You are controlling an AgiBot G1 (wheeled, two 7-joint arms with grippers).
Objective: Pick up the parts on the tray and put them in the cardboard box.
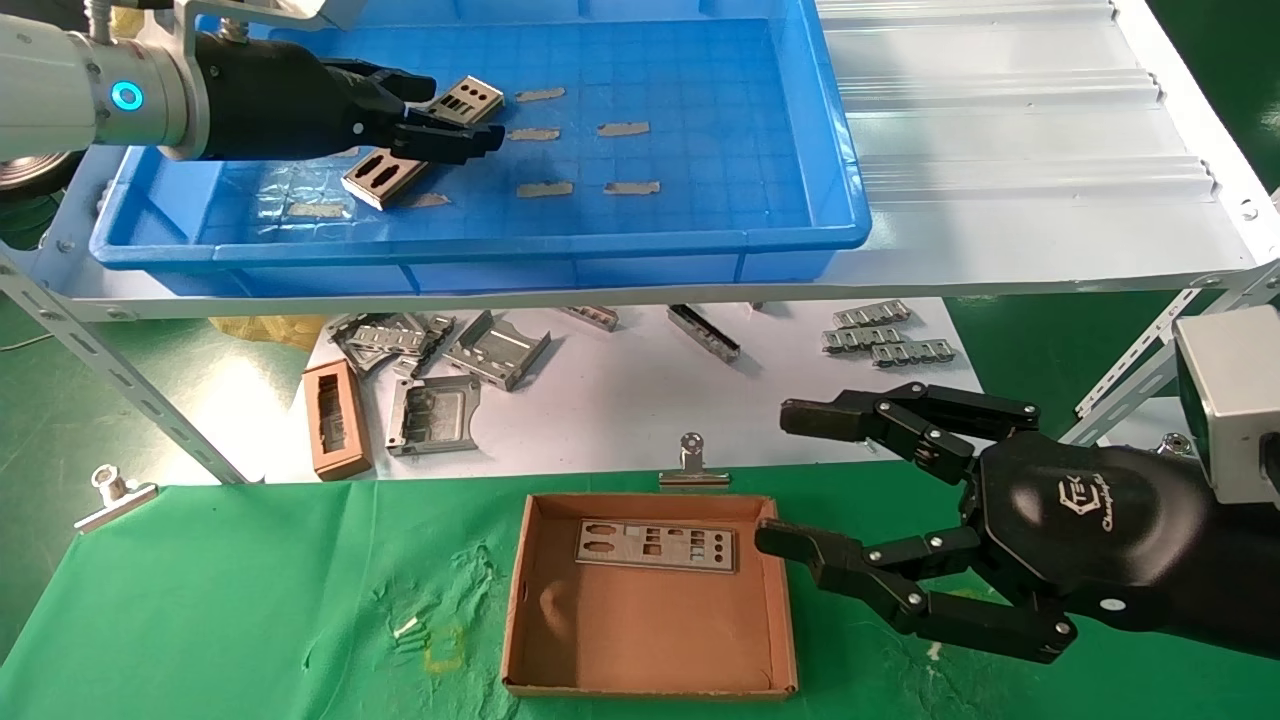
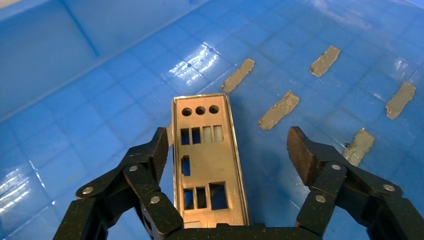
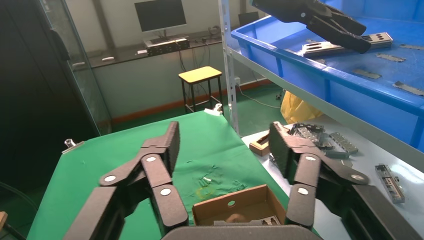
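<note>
Looking down from the head camera, you had your left gripper (image 1: 455, 120) reaching into the tray (image 1: 800, 120) on the upper shelf, hanging right over a part (image 1: 430, 140) that lay flat on the blue grid floor near the tray's left end. Its jaws were spread wide and weren't touching the metal. In the left wrist view the part (image 2: 207, 160) sat right between the two fingers (image 2: 155, 150), a clear gap on one side and the other fingertip close to the plate's edge, with the end carrying three round holes pointing away from the palm. So the plate was lined up lengthwise with the gripper (image 2: 227, 150), nearer the left pad than the right one, not gripped.

A few tape scraps (image 1: 545, 188) were stuck to the tray floor just beyond the part, toward the middle.

Your right gripper (image 1: 790, 480) was down low over the green cloth (image 1: 250, 600), just beside the right wall of the box (image 1: 650, 690), also spread open and holding nothing. One plate (image 1: 655, 545) already lay flat inside the box along its far wall.

On the white table below the shelf you had brackets (image 1: 470, 350), a few ribbed strips (image 1: 880, 340) and a brown frame block (image 1: 335, 420), all well apart from both grippers.
</note>
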